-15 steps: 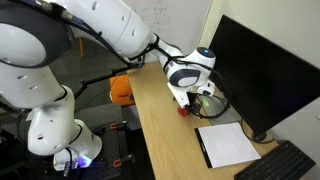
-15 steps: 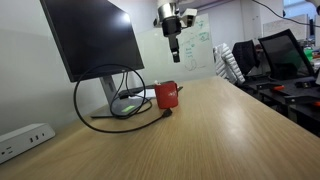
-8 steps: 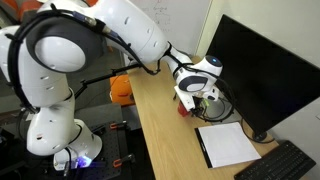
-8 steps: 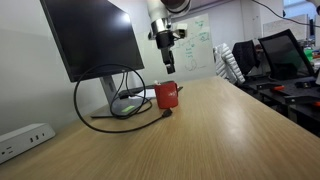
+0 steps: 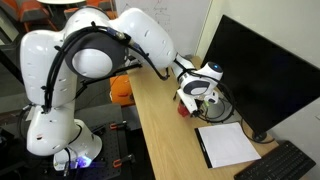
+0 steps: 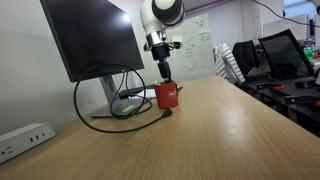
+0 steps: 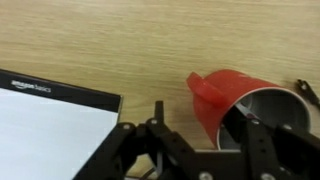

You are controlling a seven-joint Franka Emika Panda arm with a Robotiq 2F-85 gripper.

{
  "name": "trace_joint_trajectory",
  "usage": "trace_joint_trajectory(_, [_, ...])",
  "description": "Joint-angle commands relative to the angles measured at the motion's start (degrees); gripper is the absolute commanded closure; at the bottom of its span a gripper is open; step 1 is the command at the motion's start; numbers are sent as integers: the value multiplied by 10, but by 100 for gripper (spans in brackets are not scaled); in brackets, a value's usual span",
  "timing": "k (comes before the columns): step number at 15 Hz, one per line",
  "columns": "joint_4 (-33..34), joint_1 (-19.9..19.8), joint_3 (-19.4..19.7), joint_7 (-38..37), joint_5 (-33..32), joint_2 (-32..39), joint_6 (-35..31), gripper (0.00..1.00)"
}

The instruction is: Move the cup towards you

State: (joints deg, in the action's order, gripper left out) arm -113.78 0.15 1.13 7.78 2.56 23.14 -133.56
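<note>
The small red cup (image 6: pixel 167 96) stands on the wooden desk (image 6: pixel 220 130) in front of the monitor foot. In an exterior view (image 5: pixel 183 111) only a red sliver of it shows under the wrist. My gripper (image 6: pixel 162 77) hangs open just above the cup's far rim, fingers pointing down. In the wrist view the cup (image 7: pixel 225 93) shows its red wall and grey-whitish inside. The open gripper (image 7: pixel 203 135) straddles the cup's wall, with the right finger over its mouth. Nothing is held.
A black monitor (image 6: pixel 95 40) stands behind the cup, with a black cable loop (image 6: pixel 100 115) at its foot. A white notepad (image 5: pixel 227 143) and a keyboard (image 5: pixel 285 165) lie on the desk. An orange boxy thing (image 5: pixel 121 90) sits beyond the desk edge. A power strip (image 6: pixel 25 137) lies at one end.
My gripper has come down from well above the desk to just over the cup's rim. The cup has not moved.
</note>
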Motion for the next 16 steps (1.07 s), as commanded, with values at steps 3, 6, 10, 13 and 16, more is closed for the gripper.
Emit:
trace_joint_trajectory(3, [43,-10,-17,47,-23,43,23,80])
trace_joint_trajectory(6, [56,-14,-28,94,-35,57,31,99])
trace_joint_trajectory(10, [51,-12,-29,108,-52,48,26,98])
trace_joint_trajectory(13, [41,-19,-42,167,-64,30,23,98])
trace_joint_trajectory(16, [20,-21,-59,246,-78,0,21,98])
